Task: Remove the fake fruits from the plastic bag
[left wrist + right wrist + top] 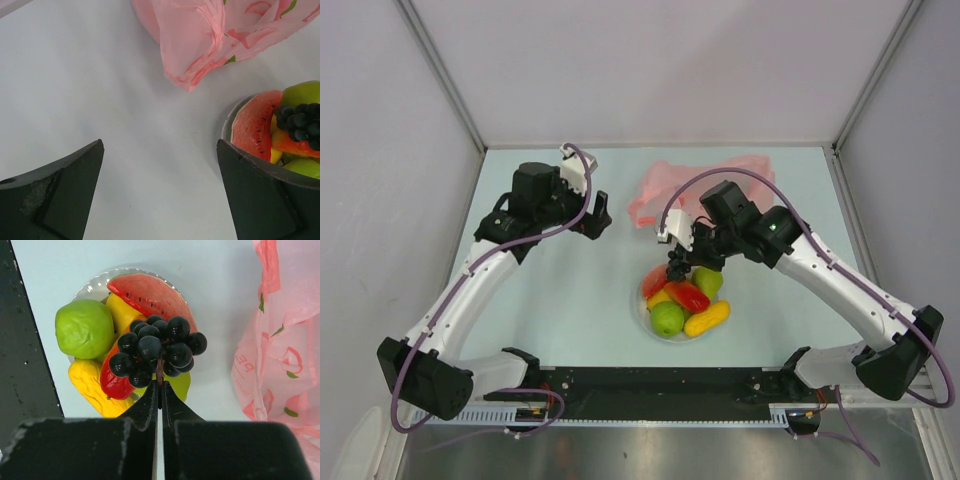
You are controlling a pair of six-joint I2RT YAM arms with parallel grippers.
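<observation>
One grape bunch hangs by its stem over a crowded plate

The right gripper [160, 387] has its jaws pressed nearly together on the thin stem of the dark grape bunch [155, 350], which hangs just above the white plate [95, 286]. Heaped on that plate are the watermelon slice [150, 295], the green apple [84, 329], a bumpy yellow-orange fruit [90, 382], a glossy red piece [112, 380] and a second green fruit partly hidden under the grapes. The pink plastic bag [665, 185] lies crumpled on the table [560, 290] just beyond the plate; whether any fruit remains inside it I cannot tell.

The hold looks like the weak point. A stem that thin gives the pads little to bite on, so a quick move could make the bunch swing or slip out early. The landing is the other worry: the pile offers no flat spot, and grapes let go onto rounded, glossy fruit may roll off the rim or nudge the yellow-orange fruit, which already overhangs the near edge. Lowering until the bunch rests on the pile before opening would seem the safer course.

The left gripper [160, 150] hovers spread wide over bare table, holding nothing, near the bag's corner and to the left of the plate, so it does not block the drop. The bag's loose edge sits close to the plate's far side and could catch a finger on the way back
</observation>
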